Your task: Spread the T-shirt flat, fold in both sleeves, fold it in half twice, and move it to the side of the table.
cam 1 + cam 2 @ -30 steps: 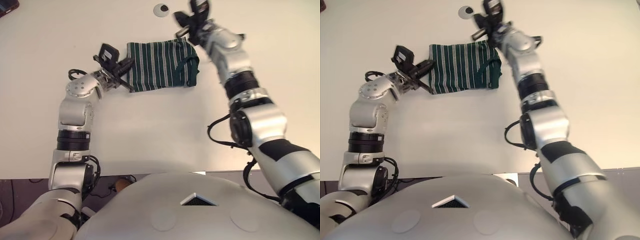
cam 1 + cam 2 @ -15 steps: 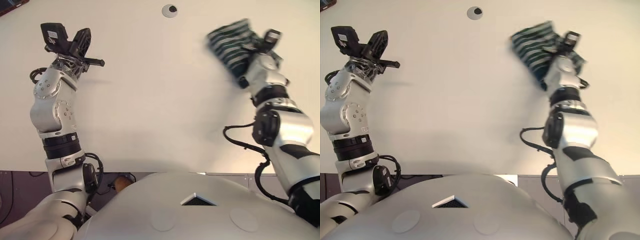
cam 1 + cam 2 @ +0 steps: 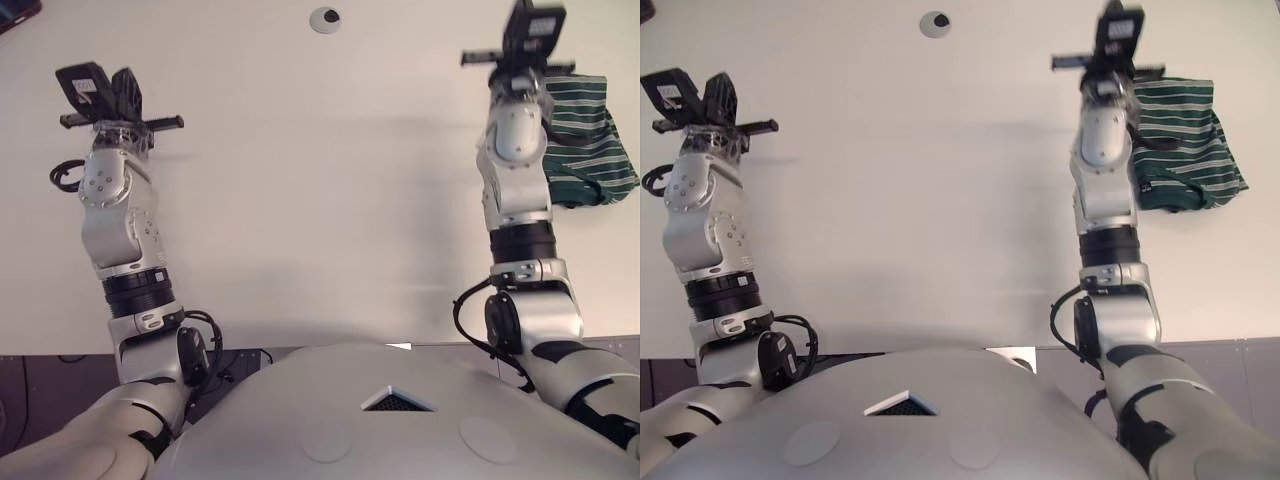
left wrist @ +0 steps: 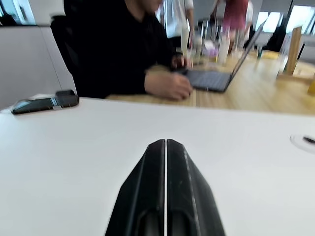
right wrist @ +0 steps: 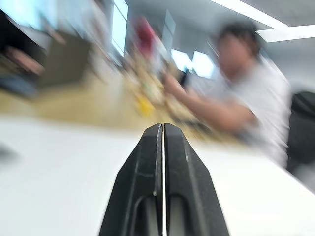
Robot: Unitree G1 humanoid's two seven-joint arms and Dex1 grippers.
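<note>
The folded green striped T-shirt (image 3: 588, 140) lies at the far right of the white table (image 3: 320, 190). Just left of it stands the right gripper (image 5: 163, 129), fingers pressed together on nothing. The left gripper (image 4: 166, 143), likewise closed and empty, is at the far left, apparently held above the surface.

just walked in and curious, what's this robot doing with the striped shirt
A humanoid robot is at the end of a folding job. The T-shirt lies folded into a small bundle at the right side of the table, next to the right arm, and nothing is gripping it. The right gripper and the left gripper are both shut and empty over the table, the left one far over on the left side.
</note>
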